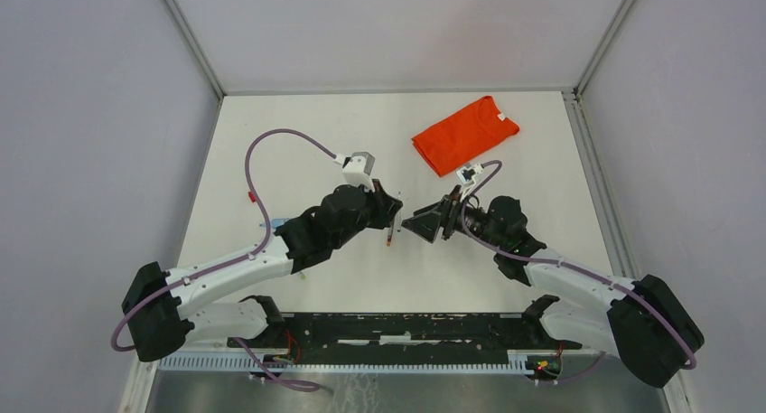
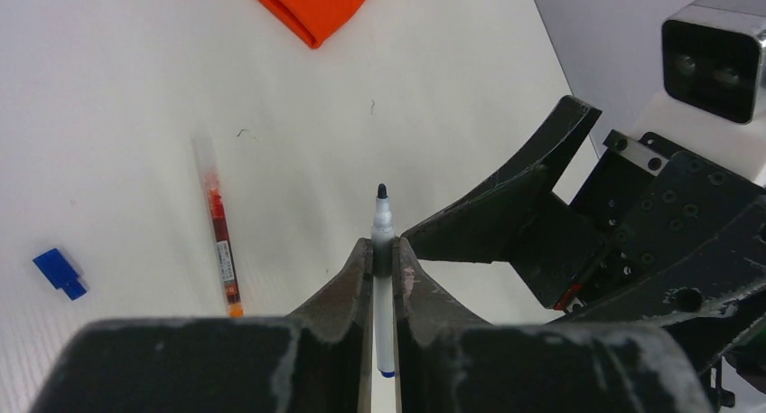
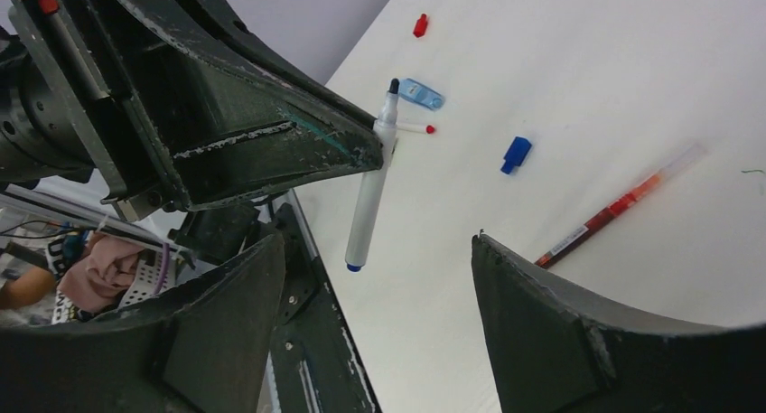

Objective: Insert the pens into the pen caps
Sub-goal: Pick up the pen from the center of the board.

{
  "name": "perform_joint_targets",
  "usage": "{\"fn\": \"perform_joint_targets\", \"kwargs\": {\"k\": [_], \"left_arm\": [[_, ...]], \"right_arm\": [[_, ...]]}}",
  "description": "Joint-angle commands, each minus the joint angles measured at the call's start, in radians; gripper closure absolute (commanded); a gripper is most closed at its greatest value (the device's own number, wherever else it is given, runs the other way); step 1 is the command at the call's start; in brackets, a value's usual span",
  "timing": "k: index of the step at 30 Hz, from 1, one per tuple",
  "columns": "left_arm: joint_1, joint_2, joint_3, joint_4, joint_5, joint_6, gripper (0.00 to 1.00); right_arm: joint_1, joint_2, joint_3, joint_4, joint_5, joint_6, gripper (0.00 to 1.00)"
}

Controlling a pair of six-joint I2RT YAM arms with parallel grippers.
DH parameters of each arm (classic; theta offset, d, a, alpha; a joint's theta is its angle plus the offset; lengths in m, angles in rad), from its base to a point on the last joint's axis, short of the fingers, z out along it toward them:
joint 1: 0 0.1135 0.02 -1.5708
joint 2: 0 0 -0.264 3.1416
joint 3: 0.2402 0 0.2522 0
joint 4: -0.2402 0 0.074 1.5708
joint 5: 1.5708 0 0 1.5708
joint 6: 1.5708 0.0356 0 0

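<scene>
Pen (image 3: 368,205) clamped in the air, matching cap down on the table

Left gripper (image 2: 383,250) pinches the white barrel at its fingertips, bare dark tip sticking out. Right gripper (image 1: 417,223), spread and empty, faces it from just beside. Blue cap (image 3: 516,154) lies beyond the red pen (image 3: 614,207), toward the left arm's side.

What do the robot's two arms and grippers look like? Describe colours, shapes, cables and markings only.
Both the left arm and right arm have white links between bulky black joints, with a purple cable looping along each. The left gripper and right gripper have black wedge-shaped fingers, scuffed at the edges.
</scene>
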Motion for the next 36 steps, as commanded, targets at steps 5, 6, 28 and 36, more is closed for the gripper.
{"fn": "perform_joint_targets", "kwargs": {"k": [5,6,28,36], "left_arm": [[0.002,0.006,0.02,0.076,0.028,0.049,0.96],[0.002,0.007,0.02,0.076,0.028,0.048,0.96],[0.002,0.005,0.023,0.072,-0.028,0.033,0.97],[0.002,-0.005,0.016,0.064,-0.036,0.04,0.85]], "right_arm": [[0.001,0.071,-0.003,0.181,-0.081,0.094,0.31],[0.002,0.081,0.001,0.184,-0.081,0.096,0.33],[0.061,0.209,0.033,0.311,-0.094,0.164,0.79],[0.062,0.21,0.03,0.321,-0.064,0.175,1.0]]}}
